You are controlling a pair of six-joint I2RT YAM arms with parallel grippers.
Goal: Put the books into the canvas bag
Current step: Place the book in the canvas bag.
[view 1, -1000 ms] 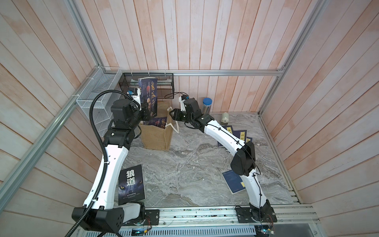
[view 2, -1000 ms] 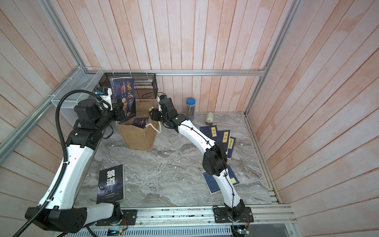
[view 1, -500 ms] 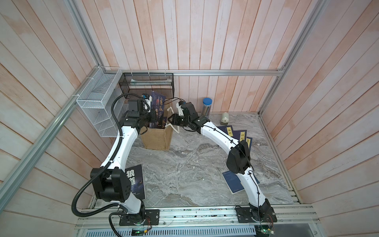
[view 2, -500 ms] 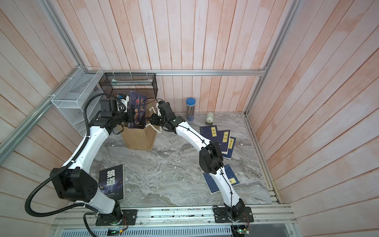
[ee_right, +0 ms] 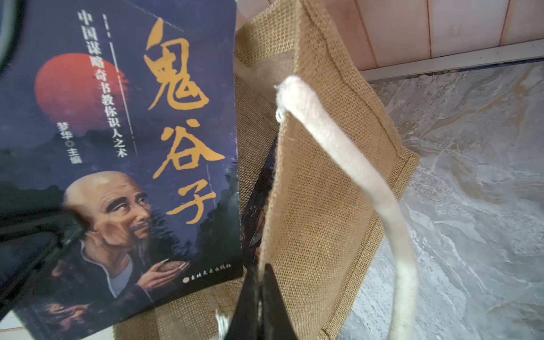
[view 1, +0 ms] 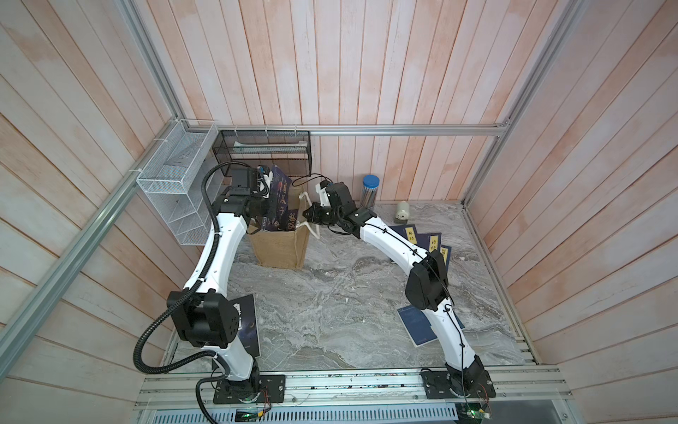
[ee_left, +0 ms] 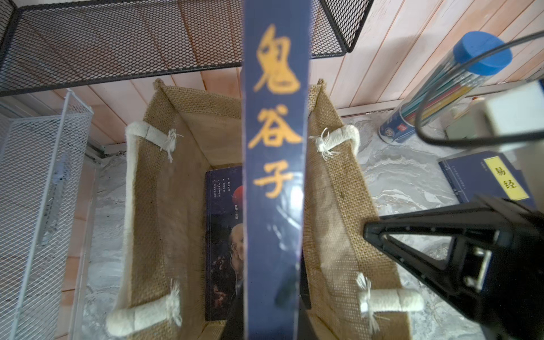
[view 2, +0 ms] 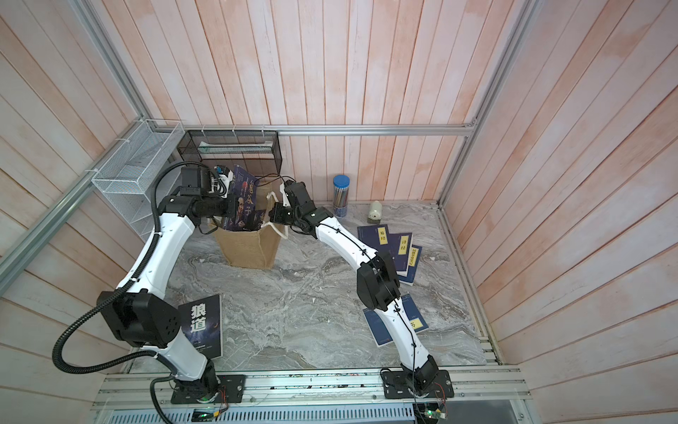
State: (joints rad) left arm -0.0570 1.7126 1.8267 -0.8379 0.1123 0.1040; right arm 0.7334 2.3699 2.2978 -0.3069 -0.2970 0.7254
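The tan canvas bag (view 1: 282,249) (view 2: 253,249) stands at the back left with its mouth up. My left gripper (view 1: 266,205) (view 2: 231,207) is shut on a dark old-man portrait book (view 1: 280,200) (ee_right: 117,147), held upright and partly down in the bag's mouth. Its spine (ee_left: 275,176) runs down the middle of the left wrist view. Another portrait book (ee_left: 223,235) lies inside the bag. My right gripper (ee_right: 259,288) (view 1: 306,214) is shut on the bag's right rim (ee_right: 318,206), beside the white rope handle (ee_right: 353,176). On the table lie three navy books (view 1: 422,238), one more navy book (view 1: 418,326) and a black book (view 2: 203,323).
A white wire rack (view 1: 172,191) hangs on the left wall and a black mesh basket (view 1: 264,150) on the back wall, just behind the bag. A pencil tube with a blue cap (view 1: 368,191) and a small cream object (view 1: 403,212) stand at the back.
My left arm has stretched forward and brought the book down from above the bag into its mouth. The right gripper has closed on the bag's rim.
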